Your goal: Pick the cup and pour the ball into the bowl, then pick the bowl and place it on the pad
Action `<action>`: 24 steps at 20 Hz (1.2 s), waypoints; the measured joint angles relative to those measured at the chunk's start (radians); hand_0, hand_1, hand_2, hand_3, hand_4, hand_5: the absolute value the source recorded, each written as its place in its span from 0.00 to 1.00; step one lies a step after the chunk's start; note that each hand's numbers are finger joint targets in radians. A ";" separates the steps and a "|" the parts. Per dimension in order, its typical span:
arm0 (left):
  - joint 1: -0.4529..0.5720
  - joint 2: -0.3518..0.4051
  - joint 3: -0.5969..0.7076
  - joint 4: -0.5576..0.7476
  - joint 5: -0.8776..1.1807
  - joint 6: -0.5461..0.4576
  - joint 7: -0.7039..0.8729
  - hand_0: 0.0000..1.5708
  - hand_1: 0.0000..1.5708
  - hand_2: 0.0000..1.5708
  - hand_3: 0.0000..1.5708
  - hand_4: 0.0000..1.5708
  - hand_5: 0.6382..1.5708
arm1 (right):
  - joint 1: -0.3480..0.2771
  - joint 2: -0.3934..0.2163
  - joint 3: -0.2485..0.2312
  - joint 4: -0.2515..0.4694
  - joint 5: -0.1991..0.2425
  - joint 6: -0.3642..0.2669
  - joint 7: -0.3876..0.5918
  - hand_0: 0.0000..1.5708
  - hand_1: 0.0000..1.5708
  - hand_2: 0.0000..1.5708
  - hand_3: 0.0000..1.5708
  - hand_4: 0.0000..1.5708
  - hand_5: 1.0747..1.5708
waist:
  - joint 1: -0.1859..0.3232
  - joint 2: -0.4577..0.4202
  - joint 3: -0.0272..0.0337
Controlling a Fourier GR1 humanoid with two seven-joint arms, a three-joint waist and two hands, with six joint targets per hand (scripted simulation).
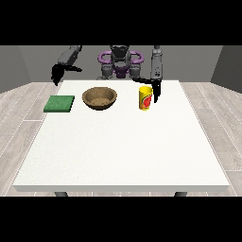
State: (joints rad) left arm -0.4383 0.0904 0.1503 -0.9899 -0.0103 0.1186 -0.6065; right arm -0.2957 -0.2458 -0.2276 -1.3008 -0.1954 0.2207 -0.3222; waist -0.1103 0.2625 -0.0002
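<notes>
Hand at the view's right [155, 92] hangs right beside the yellow cup with a red mark [145, 98]

We see its fingers pointing down, relaxed, not wrapped on the cup; we can't read the label. The other hand [56, 74] hovers off the white table's [123, 151] back-left corner, fingers unclear. Brown wooden bowl [99, 98] sits between cup and green square pad [59, 104]; the whole near half gives open room.

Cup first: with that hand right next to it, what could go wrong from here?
1. The hand at the view's right hangs close beside the upright yellow cup; closing in could knock it over.
2. The brown bowl stands apart from the cup, so a short carry could pour onto the table.
</notes>
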 measured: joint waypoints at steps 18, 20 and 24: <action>-0.132 0.071 0.050 0.262 -0.145 0.311 -0.176 0.86 0.86 1.00 1.00 0.56 0.93 | -0.062 -0.124 -0.083 0.095 -0.077 0.135 -0.058 0.00 0.00 0.00 0.00 0.00 0.97 | -0.084 0.082 0.0047; -0.139 0.058 0.035 0.268 -0.168 0.350 -0.154 0.86 0.86 1.00 1.00 0.58 0.94 | -0.055 -0.146 -0.101 0.137 -0.080 0.158 -0.078 0.00 0.00 0.00 0.00 0.00 0.97 | -0.079 0.064 0.0044; -0.164 0.039 -0.039 0.277 -0.261 0.422 -0.040 0.87 0.87 1.00 1.00 0.65 0.96 | -0.065 -0.176 -0.124 0.229 -0.077 0.164 -0.072 0.00 0.00 0.04 0.00 0.00 0.97 | -0.048 -0.013 0.0028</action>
State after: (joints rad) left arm -0.6025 0.1293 0.1115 -0.7125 -0.2716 0.5402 -0.6462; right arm -0.3607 -0.4219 -0.3515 -1.0717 -0.2725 0.3848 -0.3938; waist -0.1583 0.2498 0.0026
